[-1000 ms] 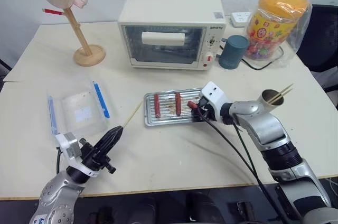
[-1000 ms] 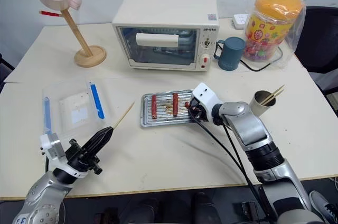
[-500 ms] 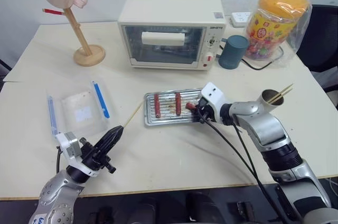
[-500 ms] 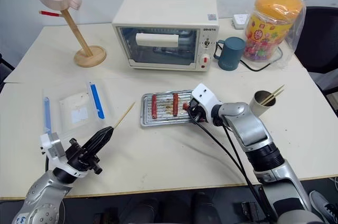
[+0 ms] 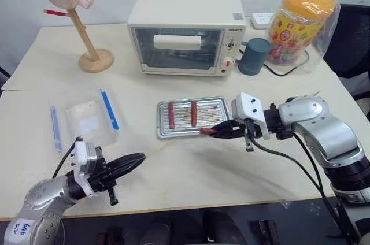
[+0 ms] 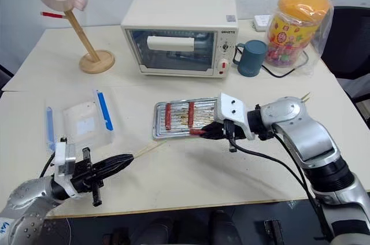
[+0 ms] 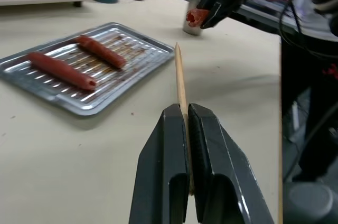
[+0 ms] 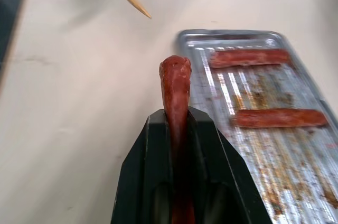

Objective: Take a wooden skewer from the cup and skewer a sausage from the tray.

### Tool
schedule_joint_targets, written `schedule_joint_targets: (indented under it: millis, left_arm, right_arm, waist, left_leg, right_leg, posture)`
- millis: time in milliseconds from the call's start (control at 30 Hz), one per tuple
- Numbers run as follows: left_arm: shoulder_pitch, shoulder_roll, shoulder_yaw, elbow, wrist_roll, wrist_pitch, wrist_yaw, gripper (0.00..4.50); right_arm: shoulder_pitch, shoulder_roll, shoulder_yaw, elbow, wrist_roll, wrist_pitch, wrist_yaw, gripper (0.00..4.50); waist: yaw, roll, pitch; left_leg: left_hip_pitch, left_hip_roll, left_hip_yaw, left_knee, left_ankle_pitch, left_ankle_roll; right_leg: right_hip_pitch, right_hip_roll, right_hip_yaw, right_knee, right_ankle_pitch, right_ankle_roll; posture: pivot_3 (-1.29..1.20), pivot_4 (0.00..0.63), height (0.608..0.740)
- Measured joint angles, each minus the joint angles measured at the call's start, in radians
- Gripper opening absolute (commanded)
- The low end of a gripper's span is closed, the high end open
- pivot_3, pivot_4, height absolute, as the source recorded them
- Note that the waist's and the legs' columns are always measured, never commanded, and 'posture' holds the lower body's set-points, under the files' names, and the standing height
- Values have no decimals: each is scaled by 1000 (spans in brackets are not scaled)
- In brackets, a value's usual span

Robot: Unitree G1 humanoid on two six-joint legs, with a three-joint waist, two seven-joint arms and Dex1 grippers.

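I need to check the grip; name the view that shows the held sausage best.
The right wrist view: the sausage juts from the right pincer, close up. The left wrist view shows its end; the eye views show a small red tip.

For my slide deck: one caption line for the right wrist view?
Right pincer shut on a reddish-brown sausage, lifted beside the ridged steel tray holding two more.

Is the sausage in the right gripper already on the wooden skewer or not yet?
Not yet. The sausage sits clamped in the right gripper, and the wooden skewer tip, held by the left gripper, points toward it with a gap between.
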Motion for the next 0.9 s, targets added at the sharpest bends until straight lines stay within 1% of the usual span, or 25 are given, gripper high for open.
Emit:
schedule_joint_targets:
  millis: [67,233,433,900]
  left_arm:
    - [-37,28,-3,0,-7,19,-29,0]
    - [-106,51,-23,-4,-38,78,-60,0]
    - [-144,39,-65,-7,-39,102,-60,0]
    - [-176,19,-96,-7,-29,105,-52,0]
  right_arm:
    - [-9,-15,3,-10,5,-8,37,230]
    - [-13,-26,8,-17,3,-10,81,230]
    - [-17,-26,8,-22,1,-7,94,230]
    - [-39,-18,36,-58,3,17,91,230]
  waist:
    - [-1,0,0]
    - [0,0,0]
    - [0,0,0]
    - [1,0,0]
  left_leg:
    - [0,0,0,0,0,0]
    - [0,0,0,0,0,0]
    - [0,0,0,0,0,0]
    - [0,0,0,0,0,0]
  right_leg:
    - [0,0,0,-1,0,0]
    - [0,0,0,-1,0,0]
    - [0,0,0,-1,0,0]
    - [0,0,0,0,0,0]
  posture:
    - [0,150,740]
    - [0,150,740]
    - [0,150,740]
    - [0,150,740]
